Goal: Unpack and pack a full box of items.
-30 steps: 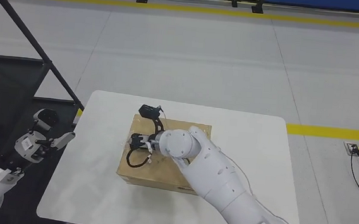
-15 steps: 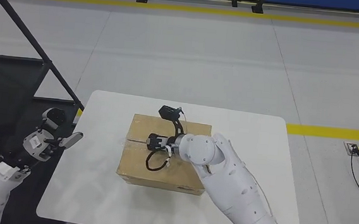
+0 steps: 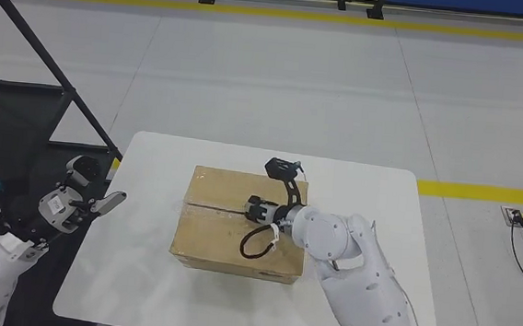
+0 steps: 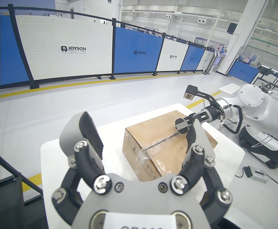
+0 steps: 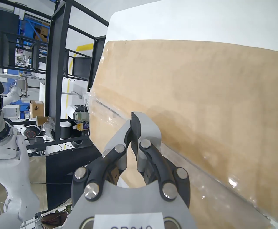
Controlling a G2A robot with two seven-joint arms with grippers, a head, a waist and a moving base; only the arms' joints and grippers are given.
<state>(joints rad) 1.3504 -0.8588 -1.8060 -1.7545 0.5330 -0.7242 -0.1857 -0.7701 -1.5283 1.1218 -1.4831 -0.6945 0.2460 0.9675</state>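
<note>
Box (image 3: 228, 239) closed, set near the middle of the bench (image 3: 132, 282), sides roughly parallel to the bench edges. Tape seam (image 3: 212, 207) noted running 9 to 3 o'clock across the top; loose, crinkled tape seen at its 9 o'clock end.

Right gripper (image 3: 254, 205) held low over the box top at the seam, slightly to 3 o'clock of the seam's middle. Fingers (image 5: 133, 128) pressed together, nothing between them. Contact with the tape cannot be confirmed.

Left gripper (image 3: 111, 202) positioned at the bench's 9 o'clock edge, well apart from the box, fingers (image 4: 88, 128) spread wide with nothing held, aimed slightly upward, past the box's 12 o'clock side.

Room: a wide strip of bench lies between the box and the 9 o'clock edge, a similar strip at 3 o'clock is partly overhung by the right arm, and narrower strips are seen at 12 and 6 o'clock. A black frame (image 3: 39, 53) stands off the bench at 10 o'clock.
</note>
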